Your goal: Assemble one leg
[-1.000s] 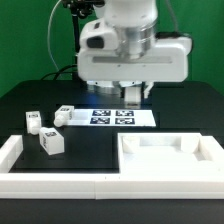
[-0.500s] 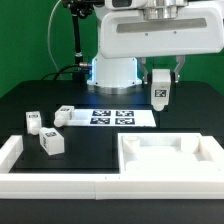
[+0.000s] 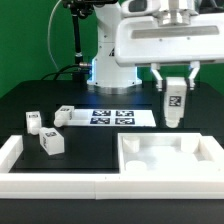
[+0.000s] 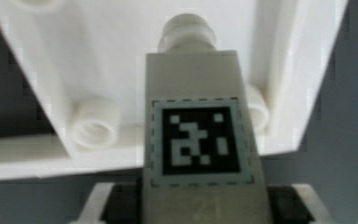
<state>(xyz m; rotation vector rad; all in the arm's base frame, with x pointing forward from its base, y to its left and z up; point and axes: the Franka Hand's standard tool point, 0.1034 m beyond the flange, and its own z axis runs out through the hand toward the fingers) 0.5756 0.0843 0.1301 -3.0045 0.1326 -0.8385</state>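
The gripper is clamped on the leg, which hangs upright between its fingers, long axis vertical, with the tray's back edge below its lower end.

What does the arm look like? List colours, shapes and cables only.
The arm is glossy white with bulky, rounded segments, and a bluish glow shows near its base. The gripper has a wide, boxy white body and two short white fingers. A thin black cable runs down behind the arm. No markings are legible.
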